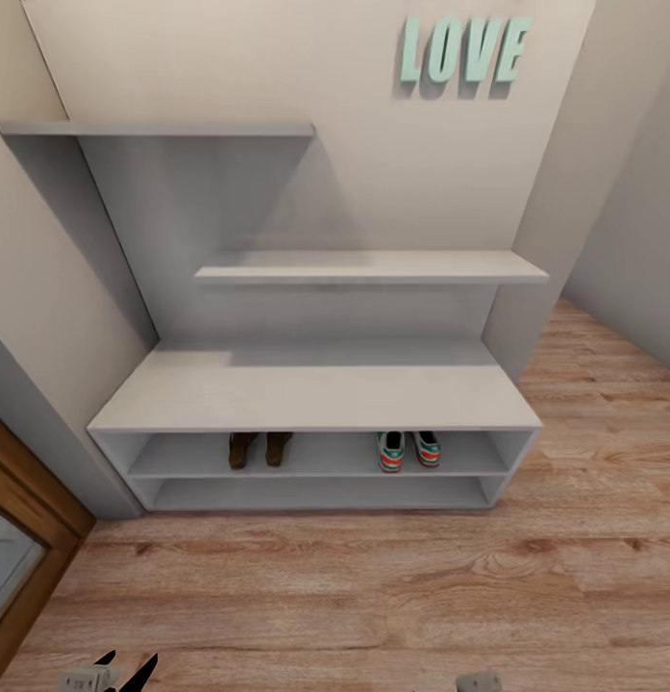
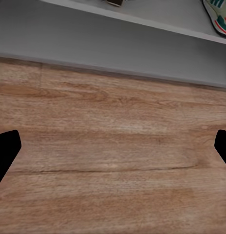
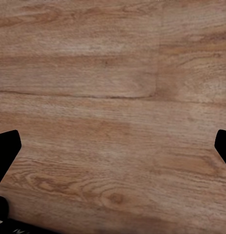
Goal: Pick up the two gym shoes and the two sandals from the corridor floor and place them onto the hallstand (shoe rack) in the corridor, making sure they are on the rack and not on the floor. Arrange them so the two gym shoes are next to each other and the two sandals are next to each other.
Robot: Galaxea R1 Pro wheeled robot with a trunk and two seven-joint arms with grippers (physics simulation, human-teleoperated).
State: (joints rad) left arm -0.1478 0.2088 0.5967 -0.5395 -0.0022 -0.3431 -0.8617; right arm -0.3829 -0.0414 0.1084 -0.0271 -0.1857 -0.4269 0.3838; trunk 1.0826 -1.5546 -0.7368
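Both pairs already on the shoe rack (image 1: 315, 399), on the upper of its two open tiers: two sandals (image 1: 260, 448) side by side toward the left, two gym shoes (image 1: 409, 449) side by side toward the right, heels facing out. None of the four left on the floor (image 1: 373, 596) within sight. Seemingly the closing check rather than another pick.

Left gripper (image 2: 113, 146) with jaws spread wide and empty, hanging over bare planks in front of the rack's lower edge; one gym shoe visible at the corner of the left wrist view. Right gripper (image 3: 113, 146) likewise wide apart, nothing between the tips, over plain floor.

To finish well: keep both arms low and clear of the shelf front, avoid any nudge to the shoes, confirm that each pair sits fully on the shelf board with no sole hanging over the front edge.
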